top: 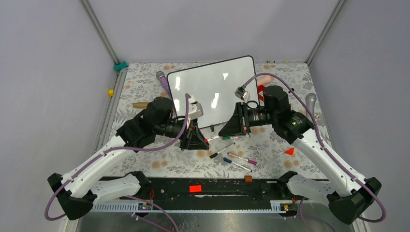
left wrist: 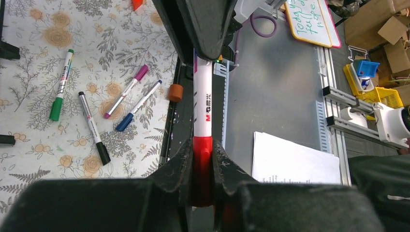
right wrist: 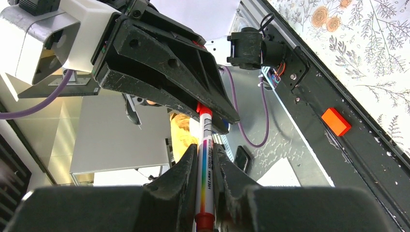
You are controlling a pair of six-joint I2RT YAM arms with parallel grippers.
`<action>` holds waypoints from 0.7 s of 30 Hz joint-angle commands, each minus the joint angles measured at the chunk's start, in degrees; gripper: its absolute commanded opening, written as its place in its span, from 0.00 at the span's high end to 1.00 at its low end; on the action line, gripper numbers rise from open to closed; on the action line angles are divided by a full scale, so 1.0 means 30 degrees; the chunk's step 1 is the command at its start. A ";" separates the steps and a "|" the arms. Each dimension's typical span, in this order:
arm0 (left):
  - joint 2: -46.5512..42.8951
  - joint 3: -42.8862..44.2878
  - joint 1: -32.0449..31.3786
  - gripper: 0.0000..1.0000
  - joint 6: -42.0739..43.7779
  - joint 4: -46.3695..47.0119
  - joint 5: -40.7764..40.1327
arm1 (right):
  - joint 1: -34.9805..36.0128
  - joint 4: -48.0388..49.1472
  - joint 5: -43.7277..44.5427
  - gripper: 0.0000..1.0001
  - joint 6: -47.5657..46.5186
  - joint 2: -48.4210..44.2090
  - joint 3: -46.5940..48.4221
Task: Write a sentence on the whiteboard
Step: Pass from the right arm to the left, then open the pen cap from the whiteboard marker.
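The whiteboard [top: 212,94] lies blank at the far middle of the table [top: 145,87], showing only glare, with no letter of the sentence on it. The red marker [left wrist: 203,101] hangs in the air between the 2 arms. The left gripper [left wrist: 202,154] has its jaws pressed onto the red cap, and the right gripper [right wrist: 206,164] pinches the barrel, so this looks like uncapping and all the writing is left. The board's near edge sits just behind both grippers. 4 loose markers [left wrist: 94,128] lie near the front rail [top: 217,188], and side walls close in.
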 commanded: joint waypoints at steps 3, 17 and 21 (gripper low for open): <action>0.0012 0.0454 0.0192 1.00 0.0425 0.0833 0.1694 | -0.0112 0.0542 -0.0326 0.66 -0.0325 -0.0100 0.0427; 0.2454 0.2839 0.0369 1.00 0.0932 -0.0595 0.5362 | 0.0498 -0.5581 -0.1184 0.32 -0.8256 0.1208 0.5473; 0.2905 0.3428 0.0364 1.00 0.0818 -0.0587 0.5400 | 0.1061 -0.6922 -0.0013 0.32 -0.9417 0.1185 0.5597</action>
